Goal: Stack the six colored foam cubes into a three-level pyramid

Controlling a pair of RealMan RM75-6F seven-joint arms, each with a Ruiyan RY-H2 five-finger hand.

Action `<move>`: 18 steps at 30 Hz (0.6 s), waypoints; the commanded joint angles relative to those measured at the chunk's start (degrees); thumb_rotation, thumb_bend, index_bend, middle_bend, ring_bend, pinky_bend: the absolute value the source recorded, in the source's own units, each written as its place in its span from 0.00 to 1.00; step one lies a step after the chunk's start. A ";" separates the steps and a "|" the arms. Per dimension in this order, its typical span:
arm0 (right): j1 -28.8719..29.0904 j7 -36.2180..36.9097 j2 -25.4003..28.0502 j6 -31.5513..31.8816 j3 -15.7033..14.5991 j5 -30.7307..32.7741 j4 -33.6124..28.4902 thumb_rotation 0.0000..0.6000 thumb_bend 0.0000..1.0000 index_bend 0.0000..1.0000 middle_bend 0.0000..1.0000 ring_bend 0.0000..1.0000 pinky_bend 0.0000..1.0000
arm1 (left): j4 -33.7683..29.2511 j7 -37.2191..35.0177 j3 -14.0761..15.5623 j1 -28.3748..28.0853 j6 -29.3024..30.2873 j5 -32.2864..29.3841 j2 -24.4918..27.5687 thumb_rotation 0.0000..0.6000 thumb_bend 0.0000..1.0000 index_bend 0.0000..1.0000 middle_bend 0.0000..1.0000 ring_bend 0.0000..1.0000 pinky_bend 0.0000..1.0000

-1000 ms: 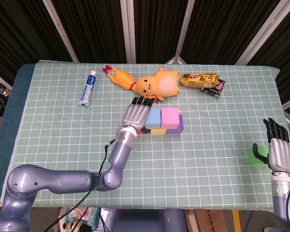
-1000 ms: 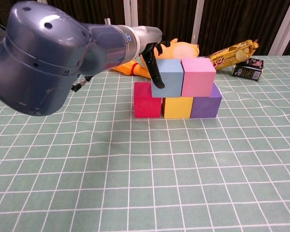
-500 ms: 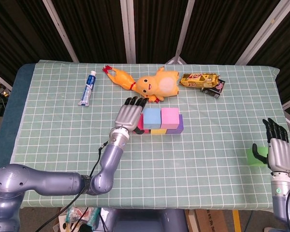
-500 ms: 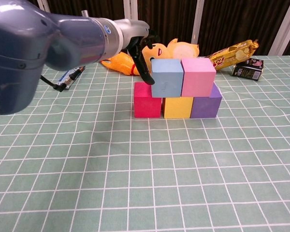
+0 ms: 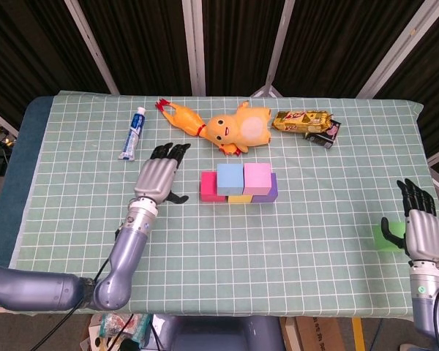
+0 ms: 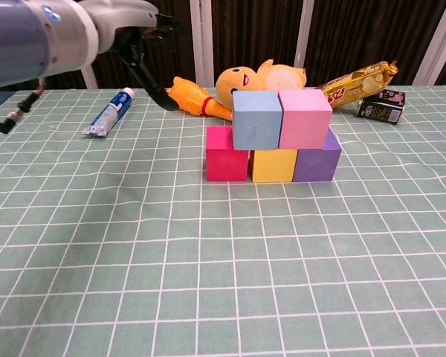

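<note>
Head view: five cubes stand together at mid-table in two levels. Bottom row, left to right: red cube [image 5: 208, 186], yellow cube [image 5: 239, 198], purple cube [image 5: 272, 188], all touching. On top sit the blue cube [image 5: 230, 175] and pink cube [image 5: 257, 175], side by side and touching; the blue one straddles the red and yellow.

My left hand [image 5: 158, 176] is released, fingers extended and apart, holding nothing. It hovers just left of the red cube, clear of the stack, thumb pointing toward it.

The green cube [image 5: 386, 236] lies well apart from the stack, near the table's right edge. My right hand [image 5: 417, 223] is beside it with fingers straight and upright; the thumb crosses the cube in this view, and the hand does not grip it, but I cannot tell whether it touches it.

Behind the stack lies a yellow toy [image 5: 238, 127]. A tube [image 5: 134, 132] lies at the far left, and a snack packet [image 5: 301, 121] and a small carton [image 5: 328, 135] lie at the far right.

Chest view confirms the two-level arrangement, with no cube on the third level.
</note>
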 commanded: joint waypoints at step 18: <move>0.05 -0.63 0.65 -1.22 -0.14 1.35 -0.94 1.00 0.47 0.00 0.00 0.00 0.00 | -0.15 -4.65 9.73 8.77 -2.73 0.13 0.88 1.00 0.26 0.00 0.11 0.00 0.03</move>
